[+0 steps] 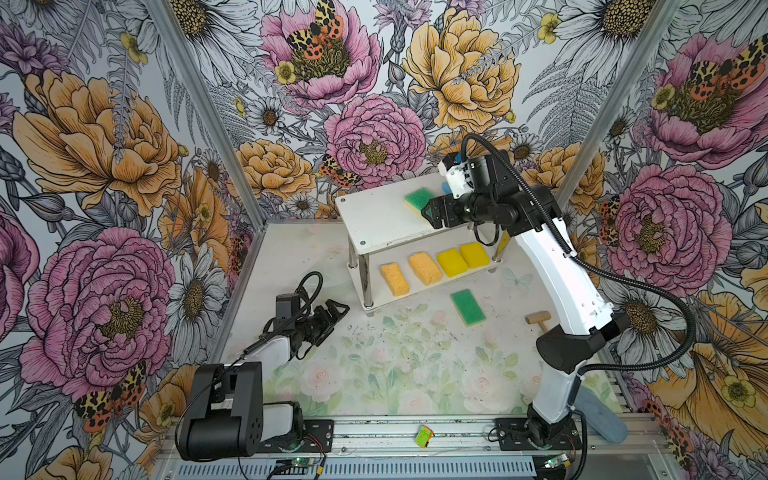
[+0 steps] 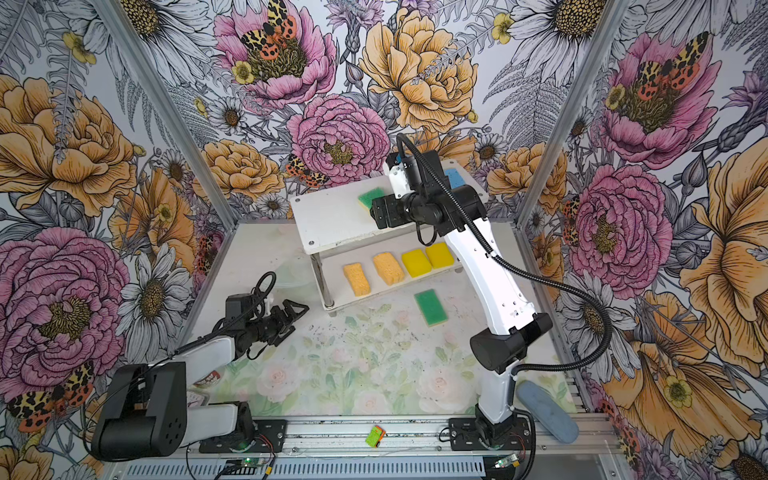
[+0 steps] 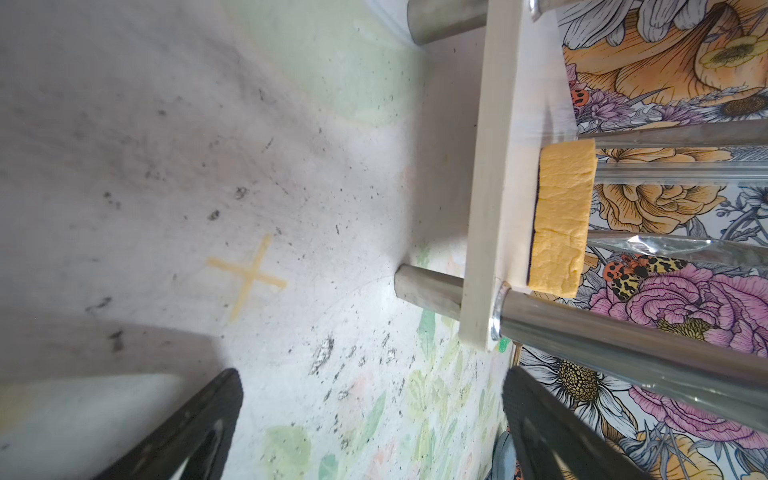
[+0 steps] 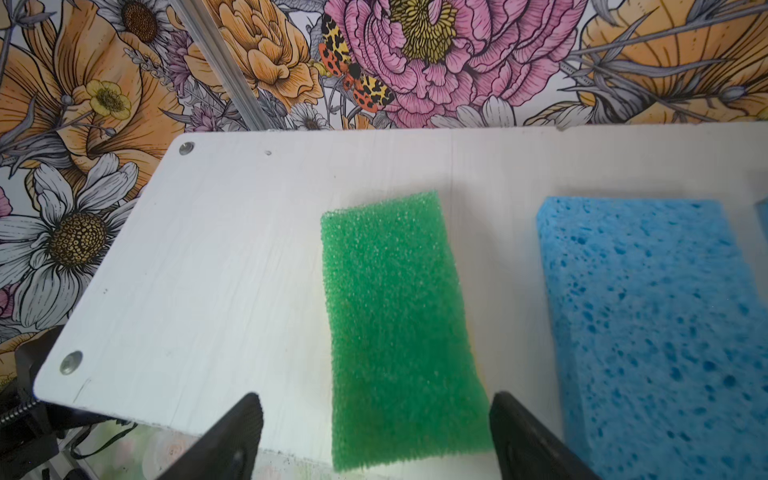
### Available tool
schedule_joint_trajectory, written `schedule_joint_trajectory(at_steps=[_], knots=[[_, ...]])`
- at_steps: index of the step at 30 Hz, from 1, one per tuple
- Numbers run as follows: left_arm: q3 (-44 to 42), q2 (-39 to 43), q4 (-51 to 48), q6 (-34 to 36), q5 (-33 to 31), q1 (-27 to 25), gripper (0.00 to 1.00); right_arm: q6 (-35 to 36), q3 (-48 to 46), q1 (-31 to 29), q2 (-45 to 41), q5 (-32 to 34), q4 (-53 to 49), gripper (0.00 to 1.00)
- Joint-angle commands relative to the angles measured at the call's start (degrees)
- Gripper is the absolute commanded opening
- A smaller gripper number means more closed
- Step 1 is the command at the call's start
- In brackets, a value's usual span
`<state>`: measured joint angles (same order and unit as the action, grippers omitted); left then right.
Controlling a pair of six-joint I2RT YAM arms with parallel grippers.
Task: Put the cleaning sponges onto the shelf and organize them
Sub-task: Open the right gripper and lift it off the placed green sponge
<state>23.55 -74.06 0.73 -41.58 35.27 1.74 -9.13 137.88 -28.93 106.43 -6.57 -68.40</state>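
At the left, the left gripper (image 1: 334, 309) hangs low over the table (image 1: 374, 365), jaws spread and empty, short of the shelf (image 1: 374, 220). On the shelf's lower board two orange-yellow sponges (image 1: 394, 279) and, right of them, two yellow sponges (image 1: 452, 262) lie in one row. On the upper board a green sponge (image 4: 399, 324) lies flat, green face up, with a blue sponge (image 4: 648, 324) just beside it toward the board's right end. The right gripper (image 4: 374, 405) stands at this green sponge's near end, jaws wide on either side and not pinching it; the sponge rests on the board. A second green sponge (image 1: 468, 307) lies on the table in front of the shelf, with a mallet (image 1: 538, 319) further right. Judgement: the sponges are light, soft and compressible, and the coarse green face is unlikely to slip. The one on the table is best taken across its short width at mid-length, pads on the long side walls, squeezed moderately so it does not bow. No brand, label or writing is legible on sponges or shelf; a small green and orange item (image 1: 424, 436) on the front rail (image 1: 374, 434) is too small to read.
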Motion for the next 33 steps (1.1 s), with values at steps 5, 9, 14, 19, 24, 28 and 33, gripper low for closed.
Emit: schedule_joint_trajectory(at_steps=[5,9,14,19,24,28,33], knots=[[0.16,-2.22,2.17,0.63,1.26,0.11,0.99,6.54,-8.65,-0.43,-9.40,0.06,0.32,0.88],[0.26,-1.64,2.22,0.27,0.81,-0.11,0.99,7.49,-14.54,-0.50,-14.07,0.11,0.74,0.88],[1.05,-1.95,1.67,0.19,0.47,-0.49,0.99,8.46,-18.75,-0.45,-17.21,-0.07,2.63,0.89],[1.65,-2.07,1.61,-0.23,0.10,-1.29,0.99,7.26,-18.47,-0.43,-15.64,2.88,3.14,0.88],[1.59,-1.25,0.77,-0.25,-0.64,-1.83,0.99,5.98,-17.13,-0.49,-13.71,0.53,3.18,0.82],[1.42,-0.83,0.46,-0.03,-0.82,-1.83,0.99,5.35,-16.77,-0.43,-12.84,-1.49,3.23,0.79],[1.41,-1.07,0.23,0.36,-1.01,-1.82,0.99,5.14,-16.55,-0.43,-12.14,-2.22,3.43,0.78]])
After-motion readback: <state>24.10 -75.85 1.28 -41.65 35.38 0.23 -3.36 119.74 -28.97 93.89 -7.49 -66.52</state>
